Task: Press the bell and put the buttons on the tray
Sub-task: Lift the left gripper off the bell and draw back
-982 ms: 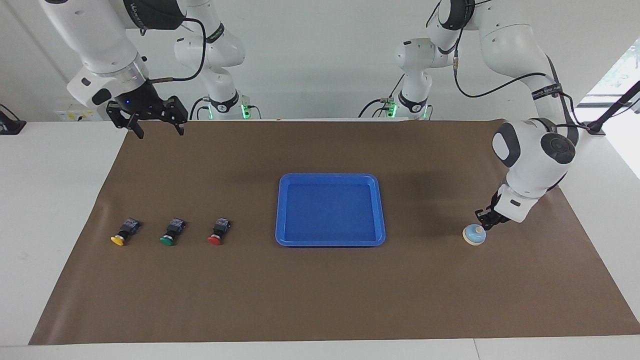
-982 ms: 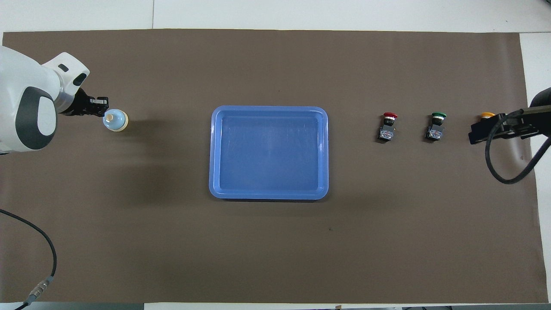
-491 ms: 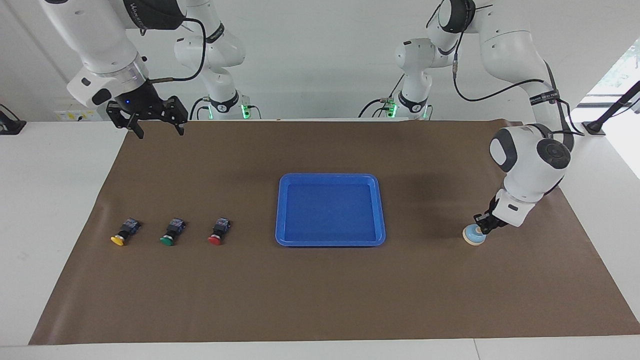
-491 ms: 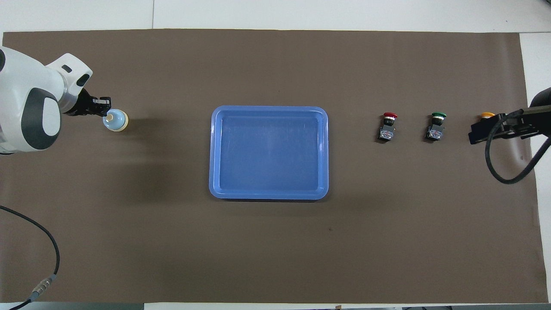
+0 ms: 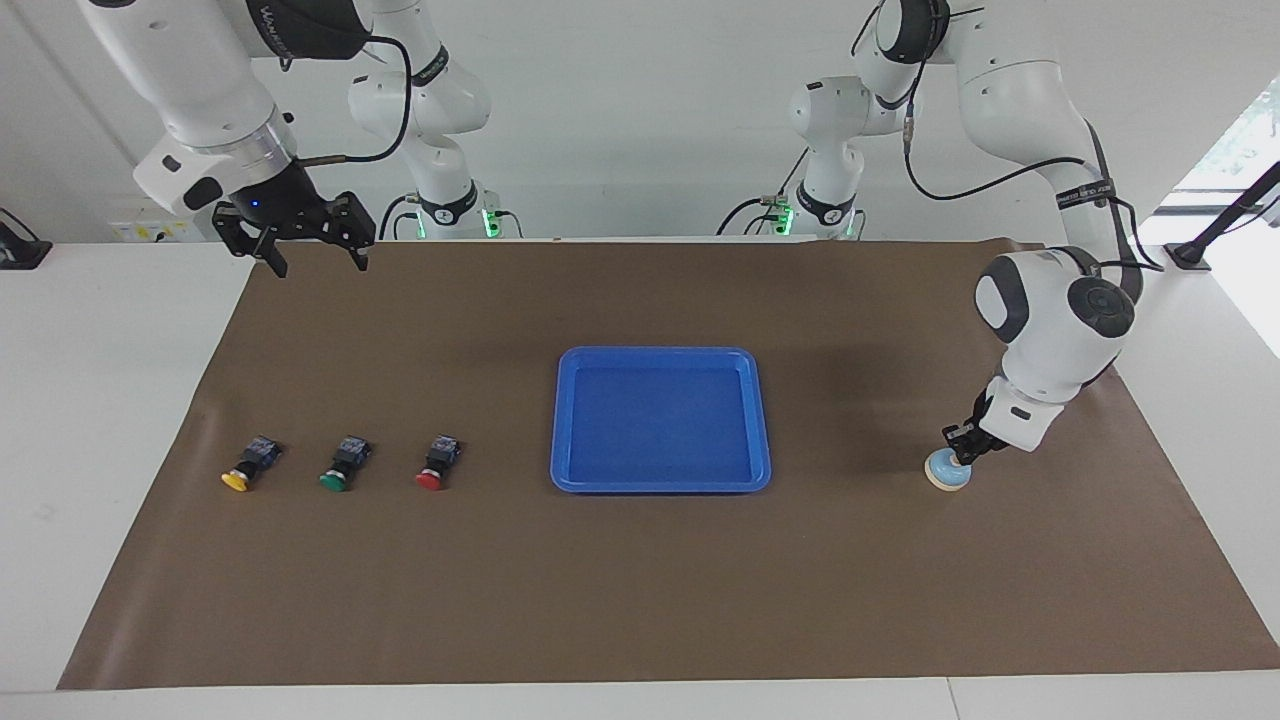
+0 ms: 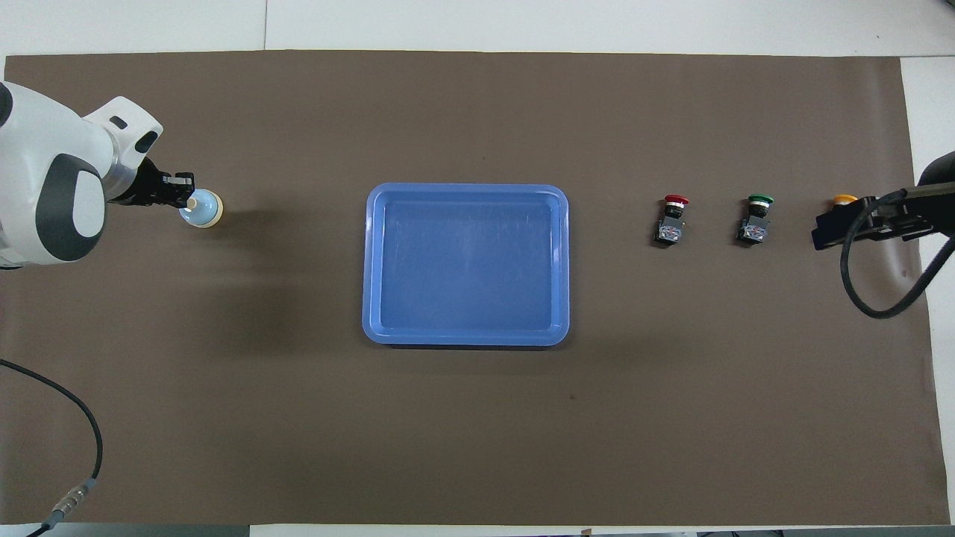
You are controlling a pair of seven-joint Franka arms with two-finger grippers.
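The light-blue bell [image 5: 947, 472] stands on the brown mat at the left arm's end; it also shows in the overhead view [image 6: 204, 211]. My left gripper [image 5: 961, 454] is shut, with its tips down on the bell's top knob. The red button [image 5: 434, 469], green button [image 5: 343, 470] and yellow button [image 5: 246, 468] lie in a row at the right arm's end. The blue tray [image 5: 660, 483] sits mid-table with nothing in it. My right gripper [image 5: 318, 262] is open and waits raised over the mat's right end.
A brown mat [image 5: 640, 580] covers the table. In the overhead view the right gripper [image 6: 858, 224] covers most of the yellow button [image 6: 844, 199]. A cable [image 6: 74, 418] hangs over the mat at the left arm's end.
My left gripper has come down and moved slightly over the bell until its tips rest on the knob. The right arm, buttons and tray have not moved.
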